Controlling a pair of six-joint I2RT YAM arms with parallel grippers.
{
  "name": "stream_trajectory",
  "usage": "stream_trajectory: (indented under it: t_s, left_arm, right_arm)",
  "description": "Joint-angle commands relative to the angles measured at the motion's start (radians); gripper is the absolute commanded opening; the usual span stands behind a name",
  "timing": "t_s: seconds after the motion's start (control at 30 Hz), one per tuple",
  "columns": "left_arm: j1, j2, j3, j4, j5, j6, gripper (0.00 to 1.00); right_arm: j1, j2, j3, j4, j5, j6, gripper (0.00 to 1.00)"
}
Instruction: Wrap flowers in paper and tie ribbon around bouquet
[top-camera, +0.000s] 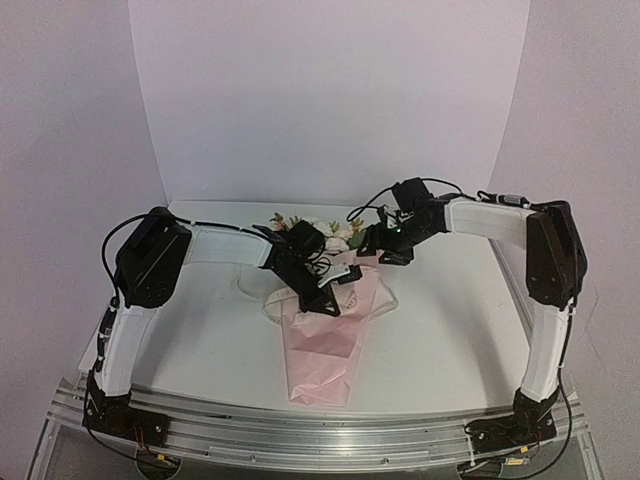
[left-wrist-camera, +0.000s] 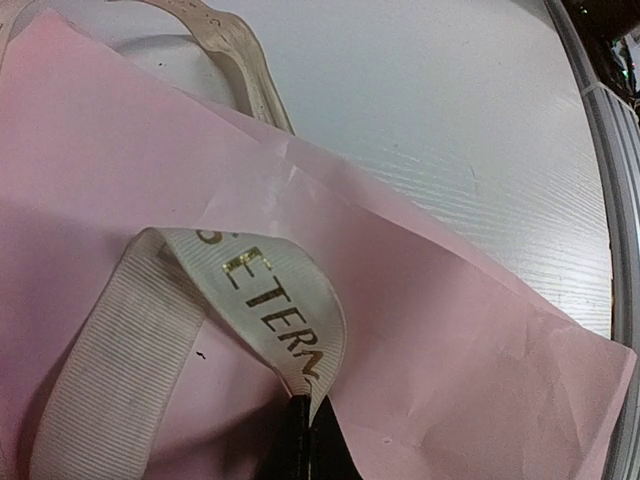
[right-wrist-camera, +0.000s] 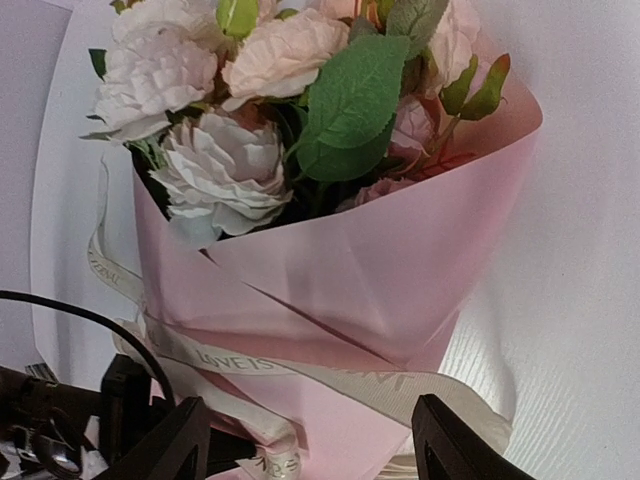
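Bouquet (top-camera: 322, 335) lies centre on the bench (top-camera: 200, 350), flowers (right-wrist-camera: 230, 170) at the far end, paper (right-wrist-camera: 390, 270) cone tapering toward the arm bases.

Judged light. Paper is thin and likely creases and slides easily; blooms are soft. Best held low on the cone, not at the heads.

Ribbon (left-wrist-camera: 270, 290) is limp and ribbed and crosses the cone.

Gold print reads "ETERN…" in the left wrist view, "LOVE IS…" in the right.

Left jaws fully closed, pinching a ribbon fold. Right jaws wide apart, holding nothing, near the ribbon band.

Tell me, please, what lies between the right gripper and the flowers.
The wrapped pink paper, crossed by the ribbon, as the right wrist view shows.
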Motion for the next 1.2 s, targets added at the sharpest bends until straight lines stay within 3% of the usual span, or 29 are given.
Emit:
stream_trajectory:
  t_s: [0.0,0.23,0.43,0.53,0.67,0.77,1.17]
  left_arm:
    - [0.006,-0.013,-0.008,0.057,-0.011,-0.065,0.0]
    - [0.007,-0.001,-0.007,0.069,-0.02,-0.091,0.0]
    - [0.007,0.007,-0.001,0.076,-0.023,-0.103,0.0]
    - [0.008,0.009,0.0,0.075,-0.023,-0.101,0.0]
    - [0.01,0.012,0.007,0.075,-0.024,-0.108,0.0]
    - [0.015,0.012,0.007,0.091,-0.02,-0.131,0.0]
    - [0.034,0.051,0.037,0.15,-0.027,-0.202,0.0]
  right_arm:
    - [0.001,0.009,0.019,0.007,-0.022,-0.177,0.69]
    - [0.001,0.051,0.028,-0.007,-0.028,-0.238,0.57]
    - [0.001,0.079,0.036,-0.02,-0.009,-0.253,0.54]
    - [0.001,0.093,0.05,-0.025,0.019,-0.264,0.42]
    - [0.001,0.108,0.067,-0.037,0.041,-0.277,0.15]
    - [0.001,0.098,0.078,-0.047,0.04,-0.278,0.01]
    - [0.006,-0.057,0.026,-0.06,0.015,-0.268,0.0]
